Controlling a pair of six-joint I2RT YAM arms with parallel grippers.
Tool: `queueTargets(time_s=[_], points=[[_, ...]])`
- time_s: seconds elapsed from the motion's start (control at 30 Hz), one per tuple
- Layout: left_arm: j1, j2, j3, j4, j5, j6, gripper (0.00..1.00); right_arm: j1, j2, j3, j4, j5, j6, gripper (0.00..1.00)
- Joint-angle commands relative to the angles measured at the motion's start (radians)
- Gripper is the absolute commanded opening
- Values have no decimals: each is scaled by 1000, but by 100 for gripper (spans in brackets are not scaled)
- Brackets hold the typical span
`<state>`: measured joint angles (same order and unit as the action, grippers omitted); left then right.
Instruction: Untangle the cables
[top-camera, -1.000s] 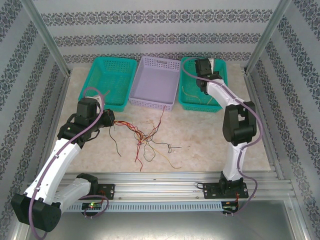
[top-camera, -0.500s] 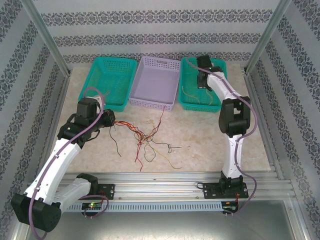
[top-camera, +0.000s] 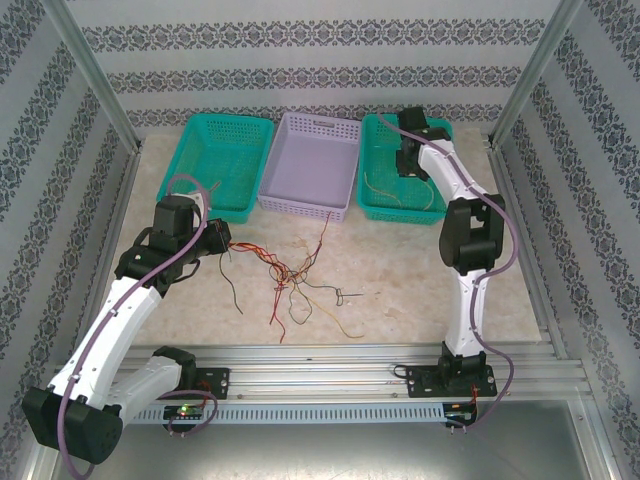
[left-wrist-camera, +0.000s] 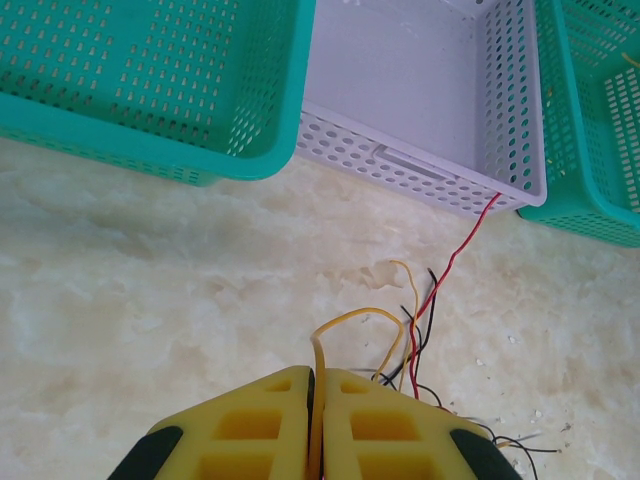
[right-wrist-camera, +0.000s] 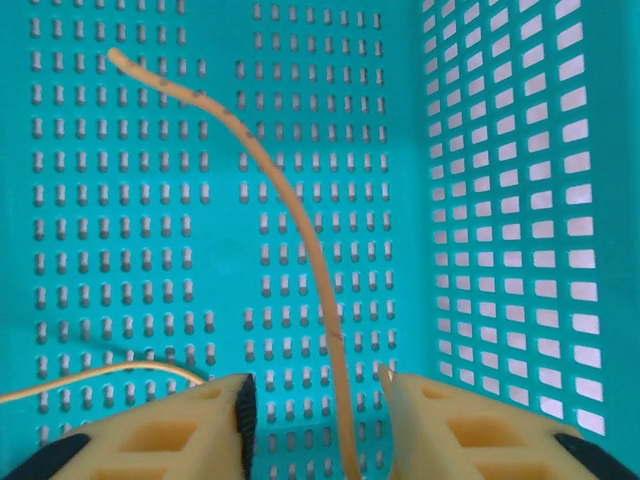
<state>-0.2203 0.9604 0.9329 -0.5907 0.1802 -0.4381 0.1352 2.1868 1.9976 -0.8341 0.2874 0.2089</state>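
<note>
Cables (top-camera: 295, 280) lie tangled on the bench (top-camera: 400, 300); left hand (left-wrist-camera: 316, 378), at their nine o'clock, clenches a yellow cable (left-wrist-camera: 350, 314); right hand (right-wrist-camera: 315, 392) released over the two-o'clock green basket (right-wrist-camera: 500, 200).

The teal basket (right-wrist-camera: 500, 200) is glossy perforated plastic, the tabletop (left-wrist-camera: 150, 280) smooth, marbled.

Three baskets stand in a row at the far side of the table (top-camera: 400, 290): the left basket (top-camera: 228, 165), the middle basket (top-camera: 312, 165) and the right basket (top-camera: 378, 150). In front of the middle basket the cables (top-camera: 290, 275) lie tangled on the table, one strand reaching that basket's front wall, with the left gripper (top-camera: 222, 240) just left of them. The right gripper (top-camera: 405, 165) hangs over the right basket, where a loose cable (right-wrist-camera: 290, 210) lies inside.
</note>
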Motion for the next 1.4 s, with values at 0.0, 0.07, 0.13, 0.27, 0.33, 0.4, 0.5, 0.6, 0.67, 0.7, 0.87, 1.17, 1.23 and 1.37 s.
queueTargets(time_s=[0.0,0.07,0.13,0.27,0.33,0.4,0.5,0.6,0.67,0.7,0.87,1.17,1.23,1.37], points=[[14,-13,-11,36,17,-13,0,13,-145,-6,13,-4,8,50],[14,-11,-9,37,18,-12,0,21,-184,-19,33,9,-6,54],[13,-11,-8,36,19,-13,0,24,-196,-4,19,13,-16,55],[14,-14,-9,35,19,-12,0,30,-203,8,7,11,-32,60],[14,-12,-10,35,18,-13,0,30,-197,12,-2,-2,-31,61],[14,-11,-12,36,18,-12,0,36,-190,20,-11,-9,-33,63],[13,-10,-12,36,19,-13,0,61,-221,17,1,55,-55,62],[13,-9,-12,36,21,-13,0,71,-306,-60,93,41,-52,67],[14,-8,-12,37,21,-13,0,72,-345,-64,94,15,-46,68],[14,-8,-11,36,21,-12,0,72,-365,-67,89,0,-37,69],[13,-6,-13,39,25,-15,0,76,-523,-206,157,-69,17,71],[12,-6,-13,43,37,-17,0,14,-711,-550,211,-127,97,72],[12,-3,-15,48,48,-18,0,45,-773,-645,264,-184,90,72],[13,11,-18,73,86,-35,0,145,-913,-819,405,-332,82,73]])
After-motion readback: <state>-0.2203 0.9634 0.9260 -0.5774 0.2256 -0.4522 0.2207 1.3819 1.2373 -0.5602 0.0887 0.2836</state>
